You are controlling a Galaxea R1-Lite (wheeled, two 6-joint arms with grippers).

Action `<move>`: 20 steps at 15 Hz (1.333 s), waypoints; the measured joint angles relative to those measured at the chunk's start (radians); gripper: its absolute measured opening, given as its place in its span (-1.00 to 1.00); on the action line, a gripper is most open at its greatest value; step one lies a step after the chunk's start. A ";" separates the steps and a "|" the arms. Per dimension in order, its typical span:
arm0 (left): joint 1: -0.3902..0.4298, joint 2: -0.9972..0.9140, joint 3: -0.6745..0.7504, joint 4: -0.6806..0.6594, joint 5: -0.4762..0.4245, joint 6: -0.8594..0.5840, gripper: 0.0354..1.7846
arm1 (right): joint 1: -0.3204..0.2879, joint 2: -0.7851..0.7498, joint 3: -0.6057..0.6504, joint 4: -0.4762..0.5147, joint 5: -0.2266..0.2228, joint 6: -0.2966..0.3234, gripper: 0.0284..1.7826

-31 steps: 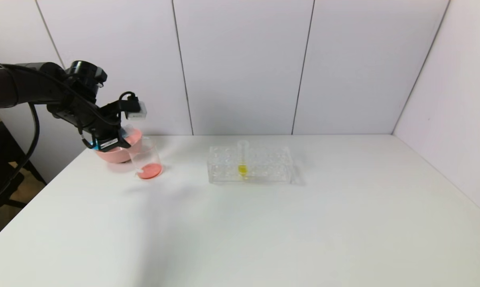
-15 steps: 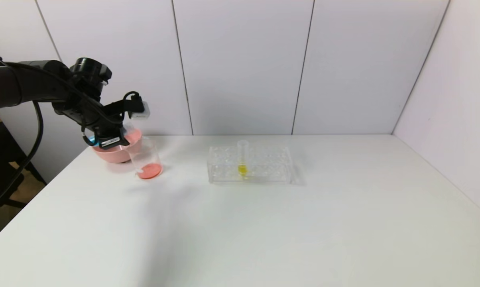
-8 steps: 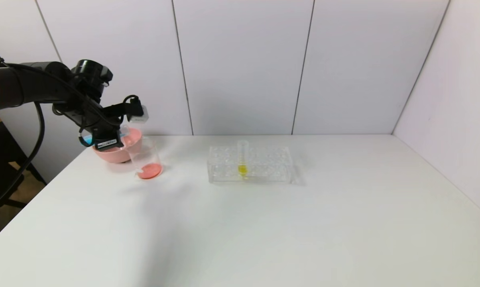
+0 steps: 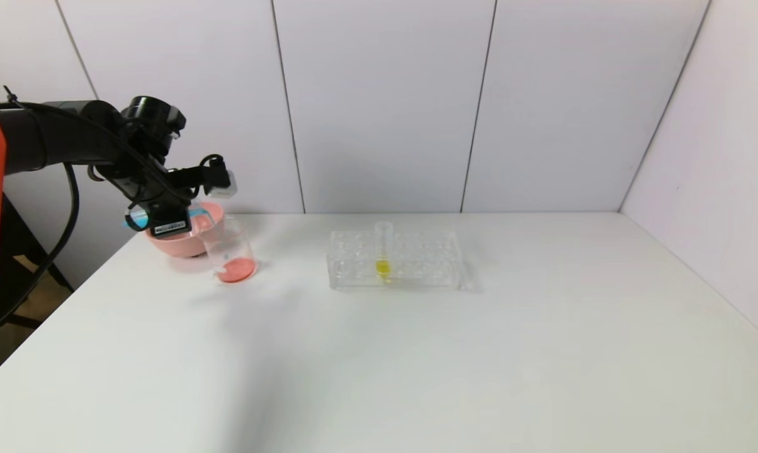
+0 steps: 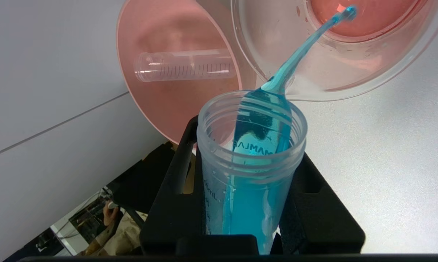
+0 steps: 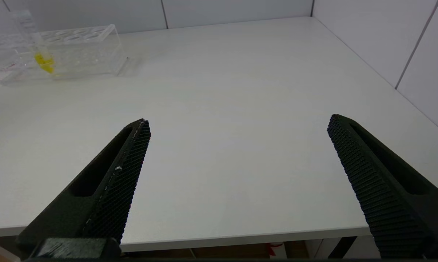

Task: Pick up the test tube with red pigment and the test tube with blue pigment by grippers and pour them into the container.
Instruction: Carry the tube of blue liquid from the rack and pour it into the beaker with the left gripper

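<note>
My left gripper point(image 4: 187, 217) is shut on the test tube with blue pigment point(image 5: 251, 171) and holds it tilted over the container point(image 4: 231, 251), at the far left of the table. In the left wrist view a blue stream point(image 5: 302, 47) runs from the tube's mouth into the container point(image 5: 350, 72), which holds red-orange liquid. No tube with red pigment shows; an empty clear tube point(image 5: 184, 66) lies in the pink bowl point(image 5: 168, 105). My right gripper point(image 6: 239, 122) is open and empty, low at the table's front edge and out of the head view.
The pink bowl point(image 4: 177, 242) stands just behind the container, by the table's left edge. A clear tube rack point(image 4: 395, 259) with one yellow-liquid tube point(image 4: 383, 251) stands at the middle back; it also shows in the right wrist view point(image 6: 59, 54).
My left wrist has moved a little and rolled further, tipping the blue tube more steeply toward the container. Nothing else has moved.
</note>
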 joint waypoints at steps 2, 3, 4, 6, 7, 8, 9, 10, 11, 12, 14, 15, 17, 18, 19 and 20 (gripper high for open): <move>-0.006 0.002 0.000 -0.001 0.025 0.000 -0.42 | 0.000 0.000 0.000 0.000 0.000 0.000 0.99; -0.010 0.004 0.000 -0.001 0.029 0.000 -0.42 | 0.000 0.000 0.000 0.000 0.000 0.000 0.99; -0.014 0.004 0.000 -0.001 0.036 0.001 -0.42 | 0.000 0.000 0.000 0.000 -0.001 0.000 0.99; -0.020 0.004 0.000 0.002 0.067 0.007 -0.42 | 0.000 0.000 0.000 0.000 0.000 0.000 0.99; -0.021 0.004 0.000 0.005 0.071 0.010 -0.42 | 0.000 0.000 0.000 0.000 0.000 0.000 0.99; -0.022 0.005 0.000 0.007 0.079 0.011 -0.42 | 0.000 0.000 0.000 0.000 0.000 0.000 0.99; -0.024 0.005 0.000 0.011 0.092 0.013 -0.42 | 0.000 0.000 0.000 0.000 0.000 0.000 0.99; -0.027 0.005 0.000 0.013 0.109 0.019 -0.42 | 0.000 0.000 0.000 0.000 0.000 0.000 0.99; -0.029 0.005 0.000 0.014 0.125 0.026 -0.42 | 0.000 0.000 0.000 0.000 0.000 0.000 0.99; -0.033 0.005 0.000 0.015 0.139 0.027 -0.42 | 0.000 0.000 0.000 0.000 0.000 0.000 0.99; -0.041 0.005 0.000 0.015 0.186 0.035 -0.42 | 0.000 0.000 0.000 0.000 0.000 0.000 0.99; -0.045 0.005 0.000 0.015 0.224 0.044 -0.42 | 0.000 0.000 0.000 0.000 0.000 0.000 0.99; -0.059 0.006 0.000 0.015 0.273 0.049 -0.42 | 0.000 0.000 0.000 0.000 0.000 0.000 0.99; -0.066 0.007 0.001 0.016 0.277 0.048 -0.42 | 0.000 0.000 0.000 0.000 0.000 0.000 0.99; -0.074 0.010 0.001 0.016 0.279 0.049 -0.42 | 0.000 0.000 0.000 0.000 0.000 0.000 0.99; -0.081 0.011 0.001 0.017 0.281 0.049 -0.42 | 0.000 0.000 0.000 0.000 0.000 0.000 0.99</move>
